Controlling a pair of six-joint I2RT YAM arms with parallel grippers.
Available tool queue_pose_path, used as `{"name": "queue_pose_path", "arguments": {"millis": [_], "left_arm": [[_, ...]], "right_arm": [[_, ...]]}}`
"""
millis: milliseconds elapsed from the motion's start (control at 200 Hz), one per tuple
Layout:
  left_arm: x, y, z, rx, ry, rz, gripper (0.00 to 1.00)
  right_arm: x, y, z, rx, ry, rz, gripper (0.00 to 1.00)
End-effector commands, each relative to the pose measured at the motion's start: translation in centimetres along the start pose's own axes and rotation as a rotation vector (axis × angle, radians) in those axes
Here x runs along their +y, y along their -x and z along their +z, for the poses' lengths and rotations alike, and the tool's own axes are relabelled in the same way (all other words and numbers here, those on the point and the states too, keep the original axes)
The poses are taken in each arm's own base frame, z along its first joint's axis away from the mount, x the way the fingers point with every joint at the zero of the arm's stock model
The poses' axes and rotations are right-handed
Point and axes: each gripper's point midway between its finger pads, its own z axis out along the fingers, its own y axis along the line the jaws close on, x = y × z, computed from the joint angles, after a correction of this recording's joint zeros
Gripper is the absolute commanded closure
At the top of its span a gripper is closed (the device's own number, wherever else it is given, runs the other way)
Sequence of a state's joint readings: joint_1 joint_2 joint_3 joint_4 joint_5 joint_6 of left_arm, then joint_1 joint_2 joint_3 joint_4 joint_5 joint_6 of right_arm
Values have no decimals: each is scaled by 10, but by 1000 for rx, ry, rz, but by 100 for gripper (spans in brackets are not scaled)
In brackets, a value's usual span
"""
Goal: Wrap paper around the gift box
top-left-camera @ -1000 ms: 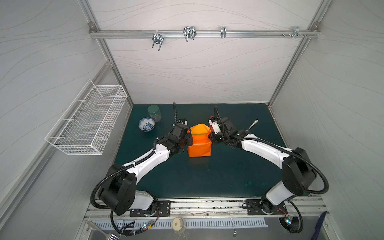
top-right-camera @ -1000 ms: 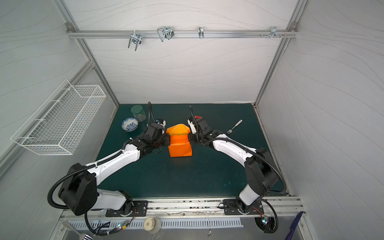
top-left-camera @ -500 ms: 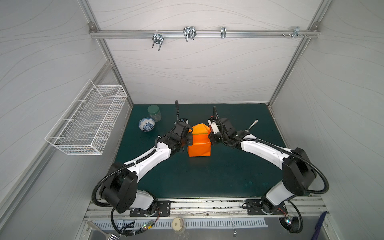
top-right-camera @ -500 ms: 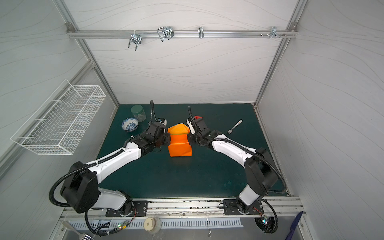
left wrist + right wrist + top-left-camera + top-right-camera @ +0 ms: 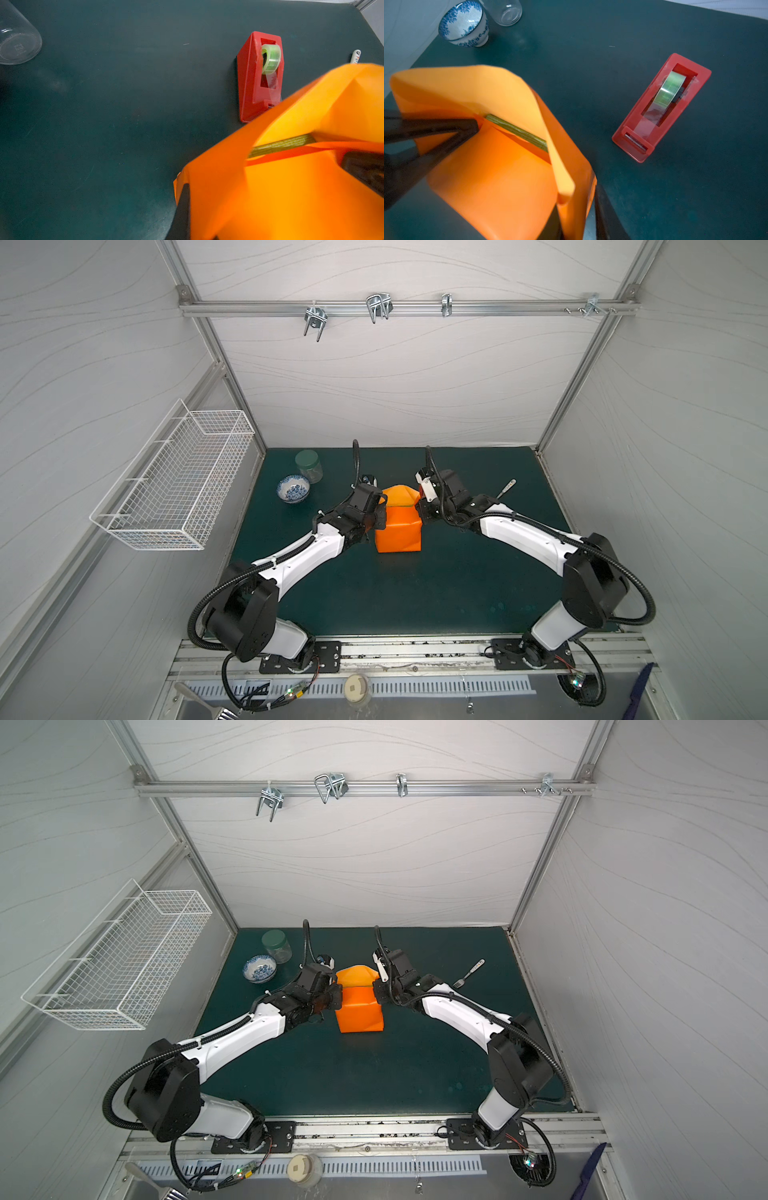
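Left pincer (image 5: 381, 515) and right pincer (image 5: 420, 512) both clamped on the paper (image 5: 398, 533), gift box (image 5: 517, 133) between them; sheet looks thin, slick, so grip folded edges

White panel walls (image 5: 374, 385) with faint wavy lines; aluminium frame posts (image 5: 581, 377) at corners; metal rail (image 5: 415, 308) across back wall carrying hooks (image 5: 377, 306); white wire basket (image 5: 174, 485) on left wall; dark green worktop (image 5: 395, 593), evenly lit
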State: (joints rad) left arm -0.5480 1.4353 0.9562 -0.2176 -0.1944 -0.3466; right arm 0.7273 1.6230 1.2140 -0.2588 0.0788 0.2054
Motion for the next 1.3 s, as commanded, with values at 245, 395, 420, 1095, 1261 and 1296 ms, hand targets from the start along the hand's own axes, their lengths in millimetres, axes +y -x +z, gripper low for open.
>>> {"name": "queue_pose_path", "arguments": {"millis": [245,395,420,1095,1261,1296], "left_arm": [[-6,27,-17,-49,-3,-1,86],[-6,32,-14,-50,18,24,92],[-5,31,-12,-42,23,29,93],[-7,15,0,-2,4,22,100],[-10,17,-3,-11,-12,17,100],[-10,18,-3,-11,-12,16,100]], "right_arm": [[-5,-19,10,57,-21,-16,94],[-4,-19,9,56,-13,-14,95],[-5,-20,9,57,-15,-14,95],[9,8,-57,-48,180,105,61],[-12,13,-69,-75,269,235,58],[-18,13,-68,-73,271,255,57]]}}
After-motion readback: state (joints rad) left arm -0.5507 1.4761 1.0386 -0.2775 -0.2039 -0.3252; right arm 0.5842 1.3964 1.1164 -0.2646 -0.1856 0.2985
